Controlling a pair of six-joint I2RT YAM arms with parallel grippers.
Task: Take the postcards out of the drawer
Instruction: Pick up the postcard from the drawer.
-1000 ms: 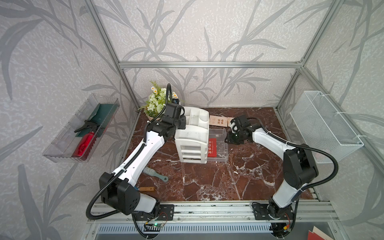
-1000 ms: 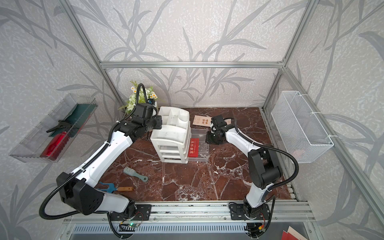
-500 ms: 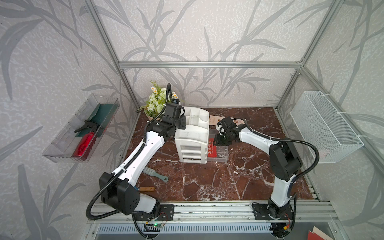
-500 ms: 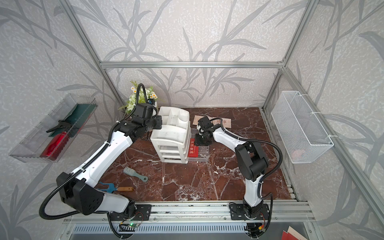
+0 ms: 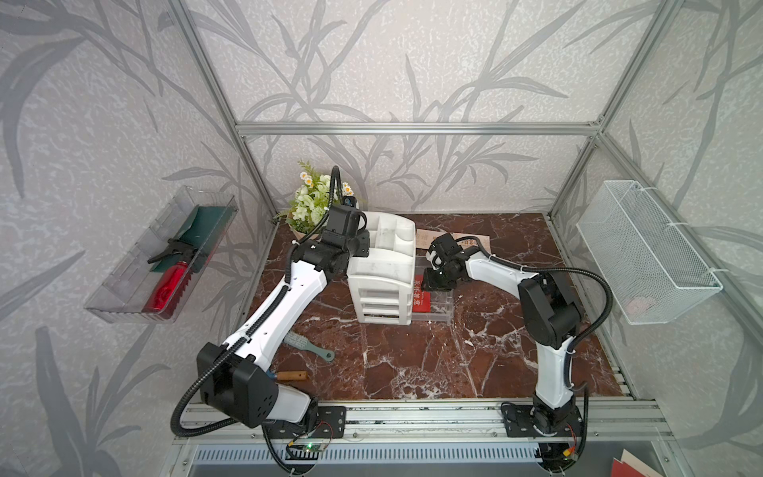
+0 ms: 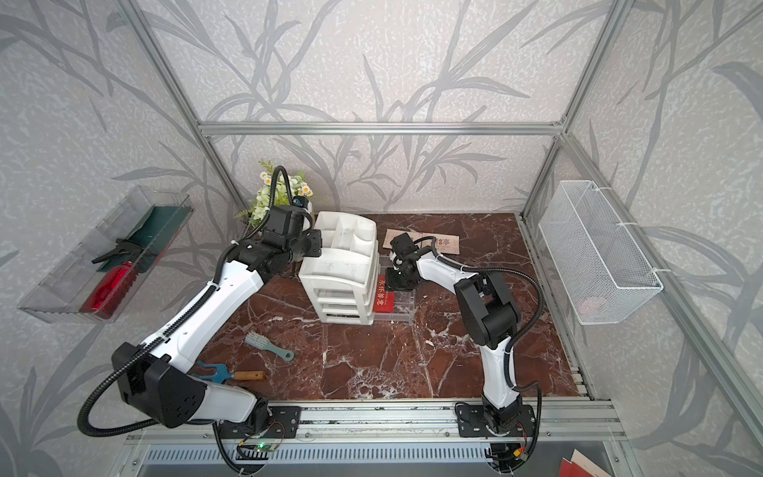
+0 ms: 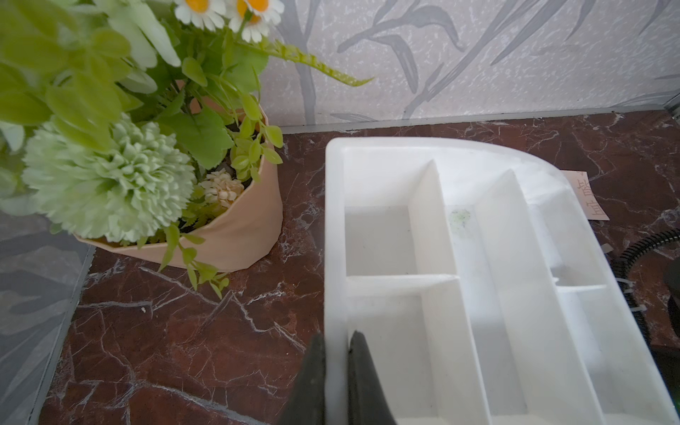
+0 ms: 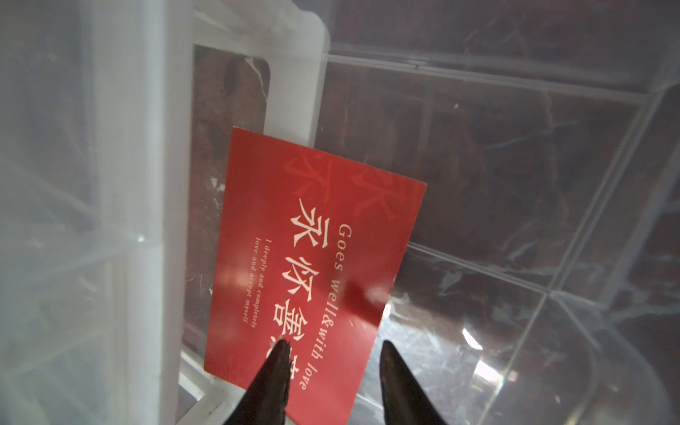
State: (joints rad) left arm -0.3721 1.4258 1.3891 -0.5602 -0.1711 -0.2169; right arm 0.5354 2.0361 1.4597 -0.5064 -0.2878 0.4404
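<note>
A red postcard (image 8: 312, 265) with pale Chinese print lies in the pulled-out clear drawer (image 5: 441, 310) of the white drawer unit (image 5: 382, 272); it also shows in a top view as the red postcard (image 6: 385, 295). My right gripper (image 8: 333, 347) hangs open just above it, one fingertip over the card and the other over the drawer floor. In both top views beige postcards (image 5: 475, 241) (image 6: 448, 244) lie on the table behind the open drawer. My left gripper (image 7: 336, 338) is shut on the unit's top rim wall.
A potted flower bunch (image 5: 309, 206) stands at the back left beside the unit. A grey brush (image 5: 307, 346) and a wooden-handled garden fork (image 6: 231, 375) lie front left. A clear wall tray (image 5: 161, 256) holds a red bottle. A wire basket (image 5: 644, 252) hangs on the right wall.
My right gripper has swung left from beside the beige cards to over the open drawer, and its jaws have widened a little. The left arm has not moved.
</note>
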